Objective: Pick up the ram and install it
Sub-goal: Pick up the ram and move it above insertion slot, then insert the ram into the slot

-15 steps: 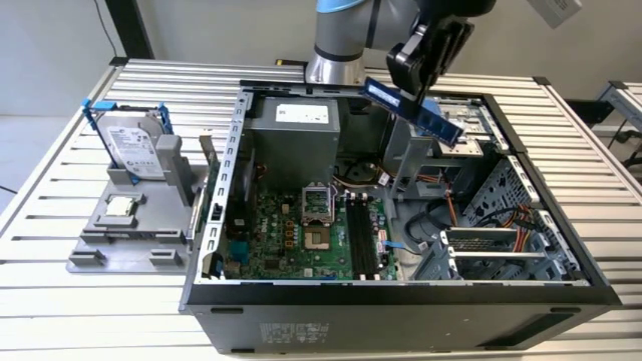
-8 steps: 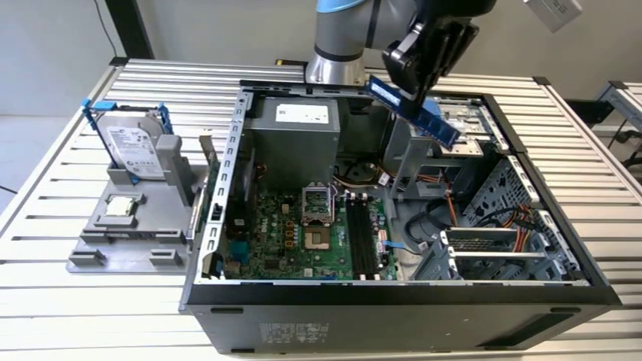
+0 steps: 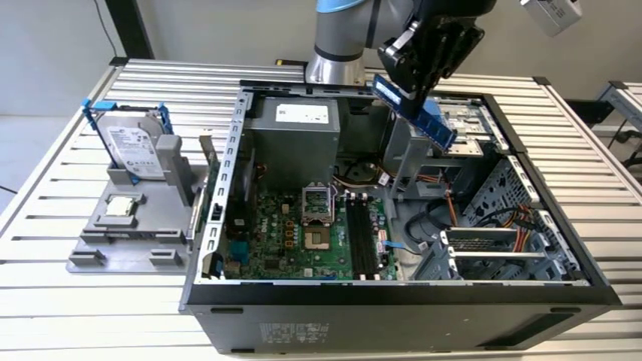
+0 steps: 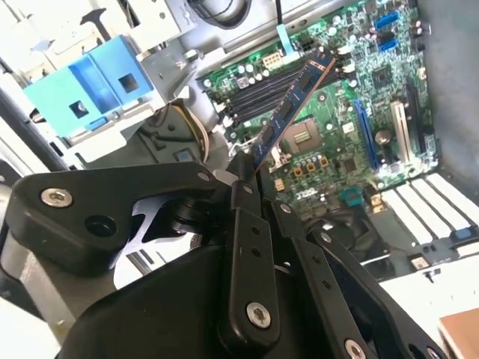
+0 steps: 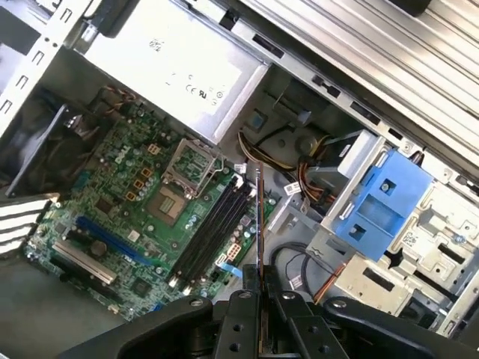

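In the exterior view, an open computer case (image 3: 401, 316) lies on a slatted metal tabletop (image 3: 587, 188). The black gripper (image 3: 410, 89) hangs over the far side of the case. Its fingers (image 3: 426, 56) are clenched on the middle of the ram (image 3: 437, 124). The ram is a blue strip that slants down toward the exterior view's right, in the air above the drive cage. It is well apart from the black memory slots (image 3: 361, 233) on the green motherboard (image 3: 286, 241) below. A grey power supply (image 3: 296, 128) sits at the far end of the case. Outside the case, on the exterior view's left, a hard drive (image 3: 131, 143) in a blue frame stands upright on a grey fixture (image 3: 125, 233).

In the second wrist view, the gripper (image 4: 244, 168) takes up the foreground. Its fingers (image 4: 243, 224) are pressed together on the middle of the ram (image 4: 296, 101). The strip reaches out over the motherboard (image 4: 359, 90), with its chips visible along one face. The memory slots (image 4: 258, 93) and the processor socket (image 4: 303, 136) lie beneath it, and the ram touches neither. A blue bracket (image 4: 97, 86) sits off to one side.

In the first wrist view, the ram (image 5: 260, 224) appears edge-on as a thin line rising from the gripper (image 5: 259, 299). It is held above the case interior, just beside the line of the memory slots (image 5: 213, 228) but clear of them. The motherboard (image 5: 112, 187), the processor socket (image 5: 172, 198), the power supply (image 5: 176, 67) and the blue bracket (image 5: 382, 202) lie below.
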Robot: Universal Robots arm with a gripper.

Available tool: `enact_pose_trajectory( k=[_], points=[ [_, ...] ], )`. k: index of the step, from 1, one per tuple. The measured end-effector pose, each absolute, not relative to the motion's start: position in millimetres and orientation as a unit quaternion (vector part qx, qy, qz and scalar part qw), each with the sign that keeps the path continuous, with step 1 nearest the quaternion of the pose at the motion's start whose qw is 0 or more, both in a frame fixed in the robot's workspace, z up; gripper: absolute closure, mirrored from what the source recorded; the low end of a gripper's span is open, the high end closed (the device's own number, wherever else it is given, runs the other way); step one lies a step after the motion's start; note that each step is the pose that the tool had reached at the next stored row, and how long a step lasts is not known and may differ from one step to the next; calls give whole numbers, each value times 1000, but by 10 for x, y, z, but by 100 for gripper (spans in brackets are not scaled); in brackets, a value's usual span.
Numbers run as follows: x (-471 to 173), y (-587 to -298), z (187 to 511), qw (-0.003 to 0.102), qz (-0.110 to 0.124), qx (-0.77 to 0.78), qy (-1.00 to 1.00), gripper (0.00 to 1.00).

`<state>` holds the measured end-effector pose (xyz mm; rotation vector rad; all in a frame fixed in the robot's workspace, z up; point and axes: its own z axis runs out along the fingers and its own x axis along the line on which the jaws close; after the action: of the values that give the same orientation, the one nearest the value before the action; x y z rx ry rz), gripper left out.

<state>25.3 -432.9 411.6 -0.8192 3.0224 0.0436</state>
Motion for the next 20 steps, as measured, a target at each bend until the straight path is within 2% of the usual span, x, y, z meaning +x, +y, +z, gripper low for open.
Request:
enact_pose_trajectory(
  k=[20],
  points=[
    [253,-4328,4116,7,13,-120,993,100]
  ],
)
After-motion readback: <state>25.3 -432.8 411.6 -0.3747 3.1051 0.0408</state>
